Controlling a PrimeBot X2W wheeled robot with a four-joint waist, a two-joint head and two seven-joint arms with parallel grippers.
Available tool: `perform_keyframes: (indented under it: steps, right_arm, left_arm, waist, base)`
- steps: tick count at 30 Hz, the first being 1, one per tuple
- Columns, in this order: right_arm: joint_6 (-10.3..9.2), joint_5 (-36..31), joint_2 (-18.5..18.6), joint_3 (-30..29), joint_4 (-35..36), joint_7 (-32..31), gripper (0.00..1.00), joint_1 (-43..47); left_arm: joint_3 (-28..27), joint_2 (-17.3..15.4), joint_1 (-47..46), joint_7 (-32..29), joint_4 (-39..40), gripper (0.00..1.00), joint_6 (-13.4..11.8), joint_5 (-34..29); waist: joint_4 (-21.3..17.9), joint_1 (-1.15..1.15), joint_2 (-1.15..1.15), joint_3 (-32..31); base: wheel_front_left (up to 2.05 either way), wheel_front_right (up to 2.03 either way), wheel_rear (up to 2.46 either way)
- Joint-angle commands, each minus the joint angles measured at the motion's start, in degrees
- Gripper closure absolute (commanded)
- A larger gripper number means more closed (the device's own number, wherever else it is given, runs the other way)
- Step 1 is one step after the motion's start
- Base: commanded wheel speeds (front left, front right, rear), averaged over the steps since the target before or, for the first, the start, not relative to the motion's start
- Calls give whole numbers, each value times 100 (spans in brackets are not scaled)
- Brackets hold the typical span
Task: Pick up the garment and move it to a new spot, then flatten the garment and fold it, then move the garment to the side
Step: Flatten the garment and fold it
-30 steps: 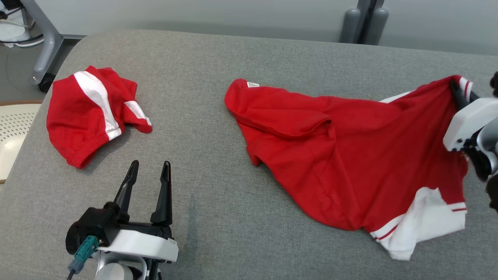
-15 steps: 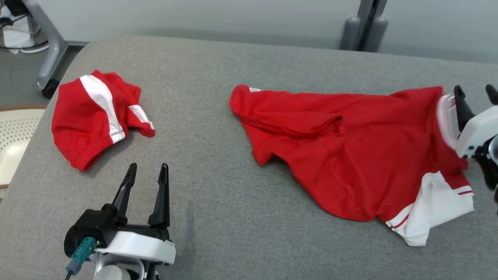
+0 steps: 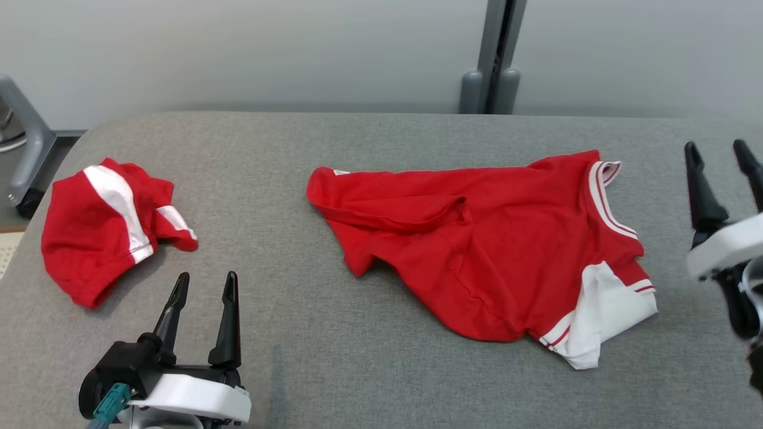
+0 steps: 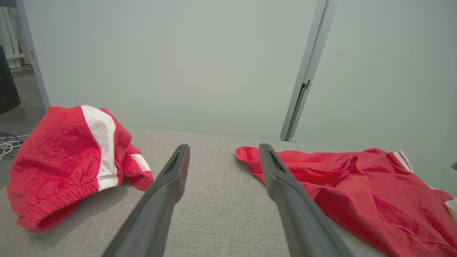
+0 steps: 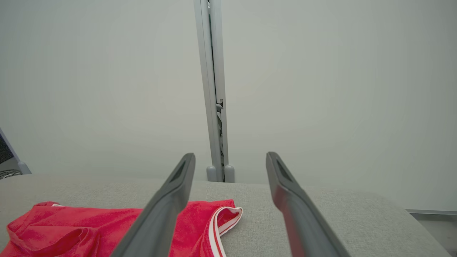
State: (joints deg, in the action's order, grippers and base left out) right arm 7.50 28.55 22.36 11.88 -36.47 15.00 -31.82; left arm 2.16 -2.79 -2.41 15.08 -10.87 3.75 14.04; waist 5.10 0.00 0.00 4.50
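Note:
A red garment [image 3: 501,250] with white striped trim lies rumpled on the grey padded table [image 3: 381,149], right of centre, with one fold across its left half. It shows at the right of the left wrist view [image 4: 357,185] and at the lower left of the right wrist view [image 5: 89,228]. My right gripper [image 3: 718,152] stands open just right of the garment, apart from it, nothing between its fingers [image 5: 167,200]. My left gripper [image 3: 205,281] is open near the front left, with bare table between its fingers [image 4: 171,178].
A second, smaller red garment with a white stripe [image 3: 101,232] lies bunched at the table's left end [image 4: 68,160]. Behind the table are a pale wall and a grey post [image 3: 492,53]. A grey wheeled frame leg [image 3: 24,149] stands off the table's left edge.
My right gripper has opened and let go of the garment's collar edge, which now lies on the table. The head camera has tilted up and shifted, so the whole picture has moved.

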Motion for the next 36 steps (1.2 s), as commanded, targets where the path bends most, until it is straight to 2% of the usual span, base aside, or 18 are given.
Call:
perform_keyframes:
  steps: [1, 6, 7, 17, 24, 32, 36]
  right_arm:
    - [1, -120, -107, -152, 328, 26, 0, 348]
    - [1, -476, -559, -716, 1527, 24, 0, 1430]
    - [1, -476, -559, -716, 1527, 24, 0, 1430]
    - [1, -1055, -1280, -1098, 3114, 15, 0, 3015]
    - [1, -1154, -1515, -1102, 3382, 16, 0, 3419]
    - [1, -1140, -1548, -1025, 3326, 16, 0, 3286]
    - [1, -1127, -1555, -909, 3269, 16, 0, 3176]
  left_arm:
    - [-37, -22, 37, 10, 16, 0, 29, -50]
    - [-105, -22, 69, 11, 23, 0, 85, -101]
    - [-105, -22, 69, 11, 23, 0, 85, -101]
    - [-171, -22, 88, 11, 43, 0, 132, -153]
    - [-195, -22, 93, 11, 23, 0, 146, -170]
    - [-151, -22, -162, 10, -95, 0, 214, -269]
    - [56, -68, -567, 11, -293, 0, 285, -446]
  waist:
    - [-102, 0, 0, -83]
    - [-228, 0, 0, -137]
    - [-228, 0, 0, -137]
    - [-403, 0, 0, -180]
    - [-538, 0, 0, -152]
    - [-656, 0, 0, -58]
    - [-765, 0, 0, 72]
  base:
    - [0, 0, 0]
    - [0, 0, 0]
    - [0, 0, 0]
    - [0, 0, 0]
    - [0, 0, 0]
    - [0, 0, 0]
    - [0, 0, 0]
